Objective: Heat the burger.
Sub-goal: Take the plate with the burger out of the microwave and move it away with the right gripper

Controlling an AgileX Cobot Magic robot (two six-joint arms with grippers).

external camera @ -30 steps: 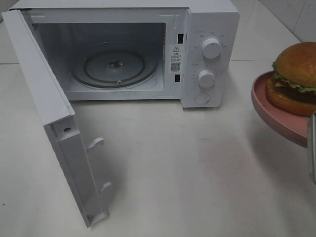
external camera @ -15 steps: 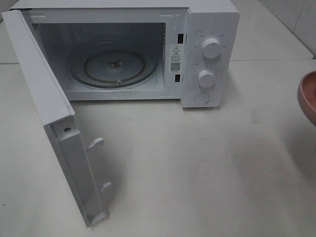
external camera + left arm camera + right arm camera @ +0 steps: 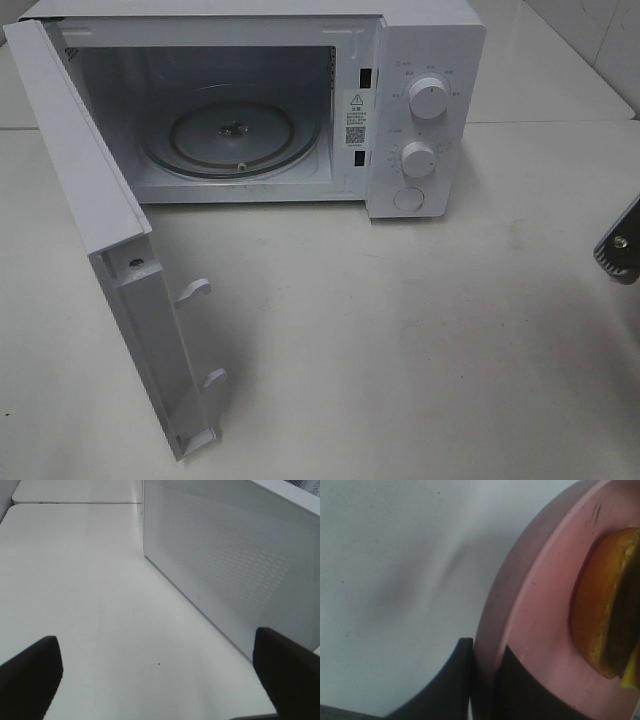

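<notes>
We see a white microwave on a white table. Its door is swung wide open to the left of the high view. Inside sits a round glass tray with nothing on it. On the front of the microwave are two round white knobs, an upper knob and a lower knob, with a round button below them.

Our right gripper is pinched narrow on the rim of a pink plate. One dark finger sits under the rim and the other is pressed on top, so the plate is squeezed between them. The burger lies on this plate, well back from the fingers. We can see its orange-brown bun and a little bit of yellow at the edge. In the high view the plate and the burger are out of sight, and only a small dark piece of the right arm pokes in at the right edge, well apart from the microwave.

Our left gripper is spread wide and holds nothing. Its two dark fingertips stand far apart above the bare table. It is near the outside of the open door, which shows a mesh of tiny dots, but we do not see it touching the door.
</notes>
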